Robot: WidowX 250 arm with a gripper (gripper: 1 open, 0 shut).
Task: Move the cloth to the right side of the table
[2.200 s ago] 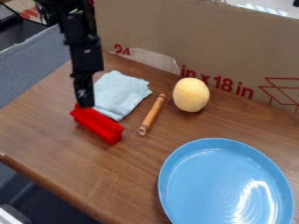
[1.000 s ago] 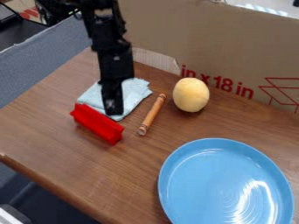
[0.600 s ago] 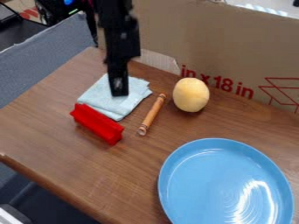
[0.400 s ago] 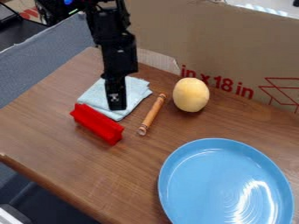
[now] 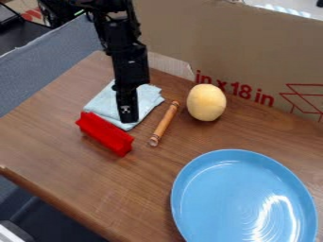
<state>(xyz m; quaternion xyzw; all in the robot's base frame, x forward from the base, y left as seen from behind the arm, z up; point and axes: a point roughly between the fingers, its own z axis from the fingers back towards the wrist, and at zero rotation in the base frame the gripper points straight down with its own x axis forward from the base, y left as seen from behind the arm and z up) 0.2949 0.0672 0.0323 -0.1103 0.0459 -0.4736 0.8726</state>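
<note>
Pincer [image 5: 127, 119] points steeply down at the near right part of the pale blue cloth [image 5: 111, 100]; jaws pressed together per how they read, tips at the fabric. Can't tell from this view whether any cloth is actually pinched between them or if the tips just sit on top.

Cloth lies flat on the left part of the desk [image 5: 76, 180], back near the cardboard box [image 5: 240, 57]. Red block [image 5: 104, 132] sits just at its front edge, wooden stick [image 5: 164, 123] just to its right, yellow round fruit [image 5: 207, 102] beyond the stick, big blue plate [image 5: 243, 200] front right.

Risks, as judgement:
- Jaws shut on nothing: arm lifts or slides and cloth stays put. Cause: closed above or beside a fold instead of around it.
- Thin pinch on one layer: cloth slips out partway. Soft fabric, small bite.
- Path to the right is crowded. A low drag would sweep the stick and could roll the fruit; hanging cloth could snag them too.
- Red block touching or nearly touching the cloth edge, so it may get nudged as the cloth moves.
- Drop spot on the right is mostly plate; cloth could land on it rather than on the desk.
</note>
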